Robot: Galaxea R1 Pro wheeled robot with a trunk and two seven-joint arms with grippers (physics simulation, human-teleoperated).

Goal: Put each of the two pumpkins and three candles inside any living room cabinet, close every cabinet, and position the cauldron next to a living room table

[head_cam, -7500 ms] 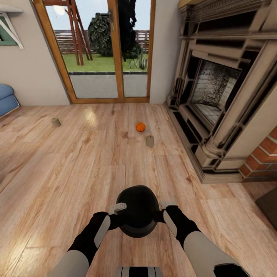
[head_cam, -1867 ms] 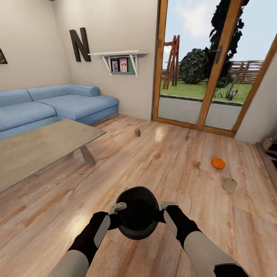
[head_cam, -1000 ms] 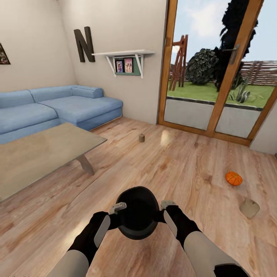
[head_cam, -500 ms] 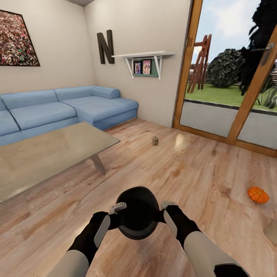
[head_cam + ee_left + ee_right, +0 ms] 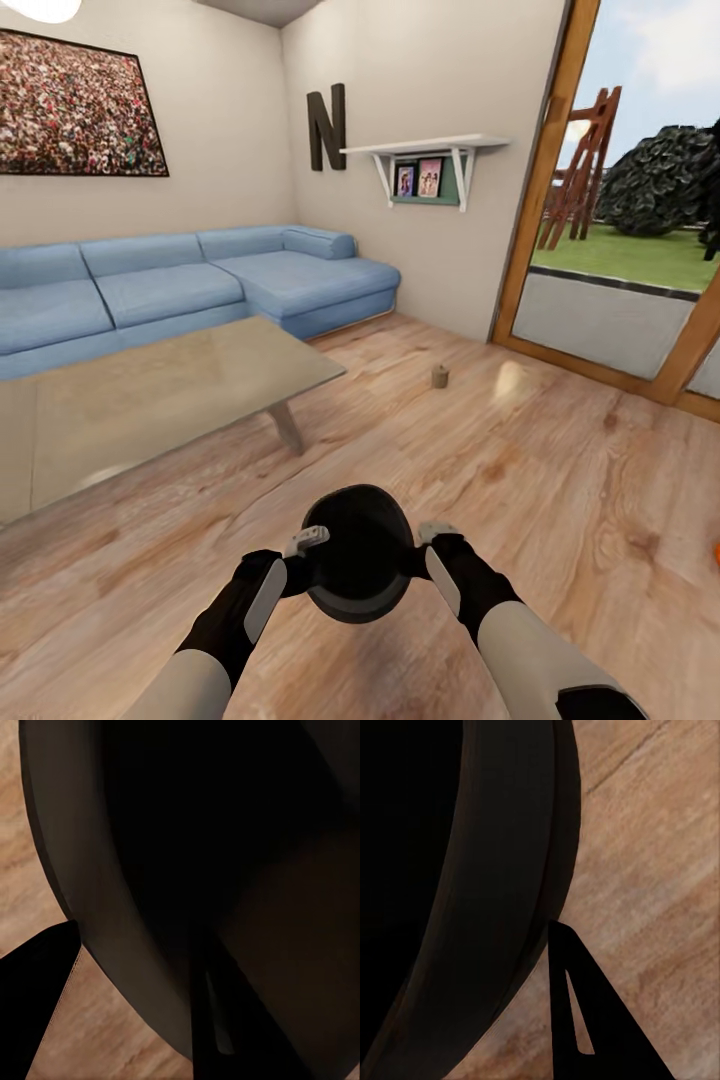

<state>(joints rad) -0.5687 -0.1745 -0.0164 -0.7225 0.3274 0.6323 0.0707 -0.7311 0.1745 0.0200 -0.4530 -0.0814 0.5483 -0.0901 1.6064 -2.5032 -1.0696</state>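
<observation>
Cauldron: a black round cauldron [image 5: 357, 565] is carried low in front of the robot, above the wooden floor [image 5: 520, 470].
Left gripper: the left gripper [image 5: 305, 545] is pressed to the pot's left rim; its fingers look closed on that rim.
Right gripper: the right gripper [image 5: 437, 535] mirrors it on the right rim, gripping there.
Table: a low grey-topped table [image 5: 150, 395] stands ahead to the left, near but apart from the pot.
Candle: one beige candle [image 5: 440, 377] stands on the floor beyond the table.
Pumpkin: an orange sliver at the right edge may be a pumpkin [image 5: 716, 550]; too little shows to tell.
Sofa: a blue sofa [image 5: 190, 285] lines the far wall.
Risk: with only rim holds on each side, the pot could tip or slip during a turn, or strike the table's corner on approach.
</observation>
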